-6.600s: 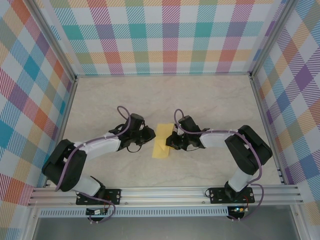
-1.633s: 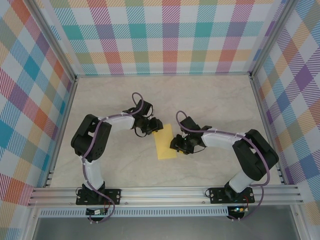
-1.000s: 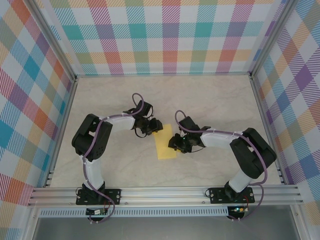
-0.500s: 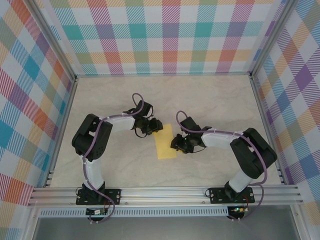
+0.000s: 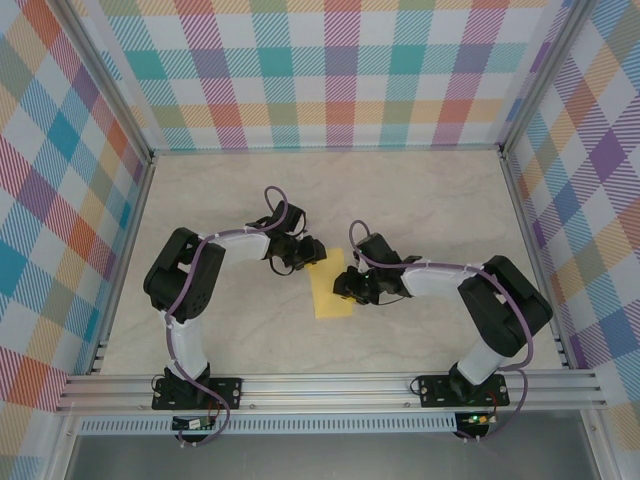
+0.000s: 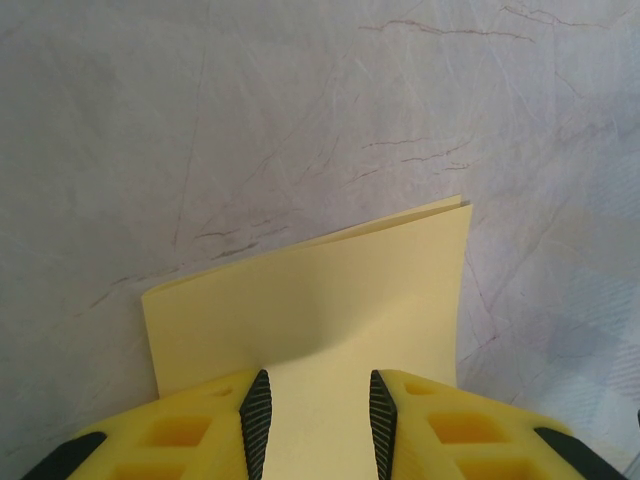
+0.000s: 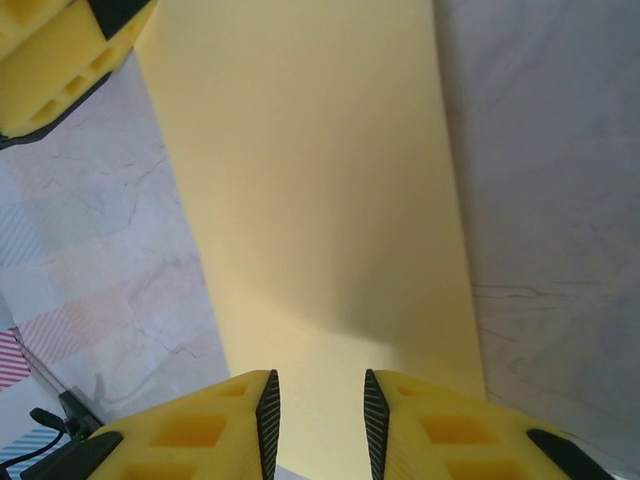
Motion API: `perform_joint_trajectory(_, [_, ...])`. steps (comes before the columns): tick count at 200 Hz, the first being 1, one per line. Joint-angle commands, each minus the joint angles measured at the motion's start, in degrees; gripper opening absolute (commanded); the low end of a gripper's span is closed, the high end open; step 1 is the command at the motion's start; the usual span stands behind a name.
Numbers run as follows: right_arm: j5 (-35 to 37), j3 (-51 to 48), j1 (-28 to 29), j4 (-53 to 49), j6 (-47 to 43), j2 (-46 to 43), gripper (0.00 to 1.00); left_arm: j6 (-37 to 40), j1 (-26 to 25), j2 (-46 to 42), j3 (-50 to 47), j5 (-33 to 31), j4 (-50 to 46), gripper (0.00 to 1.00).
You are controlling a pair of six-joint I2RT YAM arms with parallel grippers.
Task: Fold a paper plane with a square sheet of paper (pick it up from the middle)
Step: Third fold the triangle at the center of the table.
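The yellow sheet of paper [image 5: 331, 291] lies flat on the table, folded in half into a long rectangle with two layers showing at its far edge [image 6: 330, 290]. My left gripper [image 5: 309, 254] sits at the paper's far left corner, open, with its jaws [image 6: 314, 415] spread just above the sheet. My right gripper [image 5: 346, 285] is at the paper's right edge, also open [image 7: 316, 415], with the paper [image 7: 310, 180] running away from it between the pads. One yellow finger of the left gripper [image 7: 60, 50] shows in the right wrist view.
The pale marbled table top [image 5: 420, 200] stretches behind and to both sides. Checked walls [image 5: 330, 70] close it in on three sides. An aluminium rail [image 5: 330, 388] runs along the near edge by the arm bases.
The left arm has swung from the paper's left side to its far corner, and the paper has turned slightly. In the last second the right gripper has edged a little left over the sheet.
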Motion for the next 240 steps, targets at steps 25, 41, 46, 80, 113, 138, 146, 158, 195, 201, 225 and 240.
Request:
perform_joint_trajectory(25, [7.21,3.63,0.02,-9.4,-2.46,-1.05,0.36,0.04,-0.5,1.35,-1.61,0.26,-0.98,0.34])
perform_joint_trajectory(41, [7.61,5.22,-0.02,-11.49,-4.63,-1.04,0.38,0.22,-0.5,1.08,-1.75,-0.08,-1.26,0.34])
perform_joint_trajectory(46, [6.41,5.22,-0.02,-10.89,-4.92,-0.85,0.38,0.33,-0.5,1.07,-1.72,-0.34,-1.46,0.34])
perform_joint_trajectory(80, [6.41,4.11,-0.02,-10.11,-4.34,0.59,0.4,1.07,-0.5,1.29,-1.56,-1.99,-3.22,0.31])
perform_joint_trajectory(113, [6.7,3.23,-0.02,-8.02,-3.63,1.73,0.41,1.07,-0.5,1.44,-1.99,-1.55,-2.96,0.31])
perform_joint_trajectory(138, [4.39,3.3,-0.02,-7.04,-4.34,3.42,0.39,1.01,-0.5,1.56,-2.18,-1.27,-2.69,0.31])
perform_joint_trajectory(146, [3.62,2.75,-0.03,-5.82,-4.18,3.66,0.38,0.9,-0.5,1.65,-2.22,-1.25,-2.63,0.31])
perform_joint_trajectory(158, [1.39,2.27,0.06,-3.87,-4.46,4.03,0.35,0.98,-0.5,1.58,-2.27,-1.26,-2.6,0.31])
perform_joint_trajectory(195, [-1.82,2.02,0.23,-0.76,-4.84,4.01,0.32,0.13,-0.5,1.85,-2.57,-0.73,-1.6,0.31])
perform_joint_trajectory(201, [-1.81,2.24,0.23,-0.68,-4.92,3.95,0.32,0.04,-0.49,1.85,-2.66,-0.72,-1.42,0.31])
perform_joint_trajectory(225, [-3.4,2.62,0.24,0.8,-4.35,3.53,0.32,-0.34,-0.5,1.96,-2.93,-0.38,-0.94,0.31])
perform_joint_trajectory(240, [-3.37,3.39,0.24,0.23,-4.9,3.09,0.34,-0.28,-0.52,2.0,-3.0,-0.49,-1.02,0.31])
